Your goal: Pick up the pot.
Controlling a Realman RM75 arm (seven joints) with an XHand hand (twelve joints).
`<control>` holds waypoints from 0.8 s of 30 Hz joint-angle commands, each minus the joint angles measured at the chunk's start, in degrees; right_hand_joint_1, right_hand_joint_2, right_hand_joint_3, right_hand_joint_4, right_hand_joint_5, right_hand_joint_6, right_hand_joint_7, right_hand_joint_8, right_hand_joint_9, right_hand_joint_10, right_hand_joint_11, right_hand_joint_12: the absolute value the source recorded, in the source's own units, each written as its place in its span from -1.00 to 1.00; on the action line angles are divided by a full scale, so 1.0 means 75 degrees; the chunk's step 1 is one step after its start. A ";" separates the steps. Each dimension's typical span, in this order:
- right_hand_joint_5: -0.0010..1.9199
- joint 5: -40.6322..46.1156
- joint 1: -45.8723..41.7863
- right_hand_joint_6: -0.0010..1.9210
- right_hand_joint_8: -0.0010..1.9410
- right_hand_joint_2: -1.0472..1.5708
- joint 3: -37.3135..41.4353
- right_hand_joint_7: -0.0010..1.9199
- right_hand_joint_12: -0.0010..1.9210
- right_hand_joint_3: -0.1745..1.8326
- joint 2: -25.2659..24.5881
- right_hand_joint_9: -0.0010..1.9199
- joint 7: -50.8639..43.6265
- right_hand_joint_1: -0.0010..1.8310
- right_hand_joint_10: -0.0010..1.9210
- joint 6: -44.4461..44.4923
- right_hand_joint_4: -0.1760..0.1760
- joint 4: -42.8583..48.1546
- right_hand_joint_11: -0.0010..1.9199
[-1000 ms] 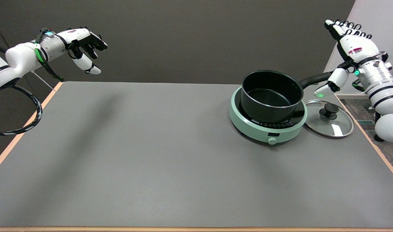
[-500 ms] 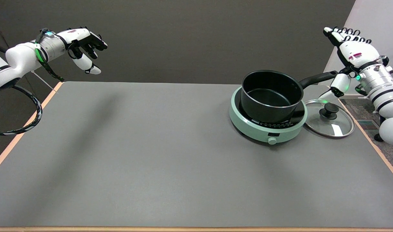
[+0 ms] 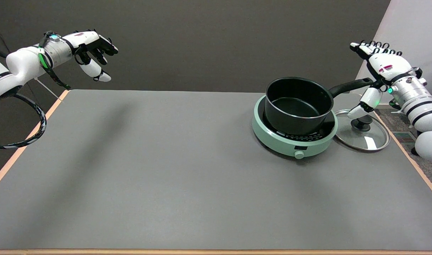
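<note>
Black pot [image 3: 298, 105], handle toward right hand [image 3: 382, 69]

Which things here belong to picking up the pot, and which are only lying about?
For the job: pot; its handle; right hand, open at the handle's end.

Lying about: glass lid; green cooker under the pot; idle left hand.

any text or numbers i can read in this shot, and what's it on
Nothing here can be read.
Induction cooker: a ring of small white marks around its black top, too small to read.
Right hand: a small red-and-white label on its back, blurred.
Left hand: a similar red mark, also blurred.
Pot and glass lid: no visible writing.
</note>
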 commanded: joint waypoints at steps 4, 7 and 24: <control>-0.83 -0.0335 0.2156 -0.83 -0.84 -0.67 -0.1965 -0.83 -0.83 -0.01 -0.0308 -0.83 0.0347 0.34 -0.83 -0.0458 0.40 -0.1118 -0.83; -0.83 -0.0346 0.2497 -0.83 -0.83 -0.67 -0.2311 -0.83 -0.83 -0.02 -0.0326 -0.83 0.0361 0.34 -0.83 -0.0458 0.40 -0.1244 -0.83; -0.72 -0.0386 0.3650 -0.72 -0.72 -0.62 -0.3595 -0.72 -0.72 -0.07 -0.0453 -0.72 0.0353 0.34 -0.72 -0.0608 0.47 -0.2025 -0.72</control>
